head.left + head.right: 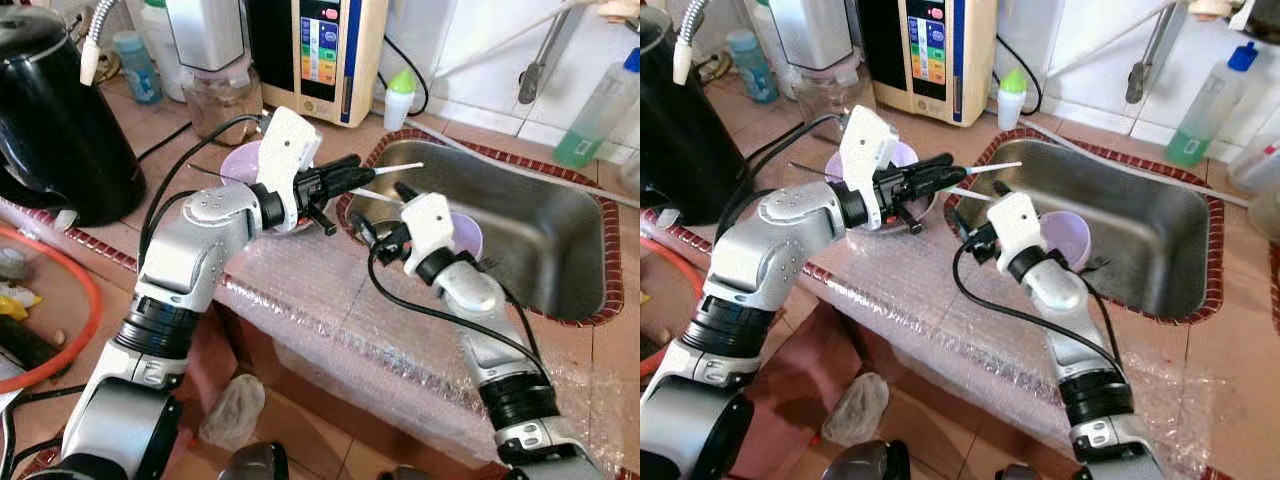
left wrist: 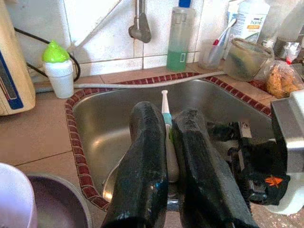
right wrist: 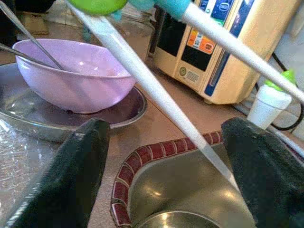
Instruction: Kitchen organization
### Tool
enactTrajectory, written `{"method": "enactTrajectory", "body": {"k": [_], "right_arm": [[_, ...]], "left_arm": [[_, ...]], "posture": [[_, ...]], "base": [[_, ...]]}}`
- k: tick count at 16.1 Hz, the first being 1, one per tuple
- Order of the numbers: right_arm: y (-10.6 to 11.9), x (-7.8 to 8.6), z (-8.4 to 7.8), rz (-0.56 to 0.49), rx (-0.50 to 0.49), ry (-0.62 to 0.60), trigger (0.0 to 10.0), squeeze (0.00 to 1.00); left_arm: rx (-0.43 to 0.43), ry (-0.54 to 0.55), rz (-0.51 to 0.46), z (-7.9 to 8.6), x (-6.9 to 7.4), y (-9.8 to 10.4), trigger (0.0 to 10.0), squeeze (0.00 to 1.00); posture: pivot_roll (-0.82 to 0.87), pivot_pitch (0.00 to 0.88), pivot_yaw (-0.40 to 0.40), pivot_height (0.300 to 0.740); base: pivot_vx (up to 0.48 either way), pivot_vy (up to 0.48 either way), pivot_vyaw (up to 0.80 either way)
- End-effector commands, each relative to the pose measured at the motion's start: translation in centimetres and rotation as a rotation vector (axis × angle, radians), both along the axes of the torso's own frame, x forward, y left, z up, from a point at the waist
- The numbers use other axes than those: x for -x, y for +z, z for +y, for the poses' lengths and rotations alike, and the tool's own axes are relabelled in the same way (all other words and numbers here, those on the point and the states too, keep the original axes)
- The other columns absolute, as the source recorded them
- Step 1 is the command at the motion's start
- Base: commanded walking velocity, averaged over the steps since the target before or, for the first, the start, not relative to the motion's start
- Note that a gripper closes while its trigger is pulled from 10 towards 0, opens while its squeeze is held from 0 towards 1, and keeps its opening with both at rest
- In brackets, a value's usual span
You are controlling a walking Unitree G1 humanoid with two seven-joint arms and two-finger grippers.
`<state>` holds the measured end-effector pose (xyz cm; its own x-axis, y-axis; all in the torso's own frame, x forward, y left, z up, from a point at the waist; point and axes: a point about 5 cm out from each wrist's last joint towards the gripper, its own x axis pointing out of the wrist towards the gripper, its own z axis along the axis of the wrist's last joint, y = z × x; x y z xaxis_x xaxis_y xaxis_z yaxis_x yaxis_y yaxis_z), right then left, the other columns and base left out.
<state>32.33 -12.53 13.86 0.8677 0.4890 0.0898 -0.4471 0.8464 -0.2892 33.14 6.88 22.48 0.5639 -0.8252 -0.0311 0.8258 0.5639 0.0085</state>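
Over the stainless steel sink's (image 1: 560, 250) left rim, your left gripper (image 1: 352, 178) clamps two white electric toothbrushes, one with a teal band and one with a green band (image 2: 166, 137). Your right gripper (image 1: 378, 211) (fingers spread wide, empty) sits just below them, near the lilac plastic bowl (image 3: 76, 76).

1. The toothbrushes have their lower handles hidden between the left gripper's fingers (image 2: 145, 166).
2. The kettle (image 1: 55, 110) is cut by the frame's edge.
3. The lilac cup (image 1: 468, 232) sits half behind the right gripper (image 1: 385, 225).
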Motion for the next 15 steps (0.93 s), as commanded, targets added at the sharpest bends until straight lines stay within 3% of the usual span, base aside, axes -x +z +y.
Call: {"method": "enactTrajectory", "body": {"k": [1,8,15], "right_arm": [[0.2,-0.5,0.3,-0.004,0.004,0.001,0.0,0.00],[0.3,-1.2,0.3,-0.001,-0.028,-0.010,0.0,0.00],[0.0,-1.0,0.1,-0.008,-0.015,0.014,0.0,0.00]], "left_arm": [[-0.019,-0.006,-0.003,-0.1,0.3,0.0,0.0,0.00],[-0.055,-0.025,0.040,-0.8,1.0,-1.6,0.0,0.00],[-0.085,0.005,0.033,-0.5,0.6,-2.2,0.0,0.00]], "posture": [[-0.03,0.023,0.062,0.740],[-0.03,0.029,0.055,0.740],[-0.03,0.033,0.061,0.740]], "base": [[0.000,0.000,0.00],[0.000,0.000,0.00],[0.000,0.000,0.00]]}}
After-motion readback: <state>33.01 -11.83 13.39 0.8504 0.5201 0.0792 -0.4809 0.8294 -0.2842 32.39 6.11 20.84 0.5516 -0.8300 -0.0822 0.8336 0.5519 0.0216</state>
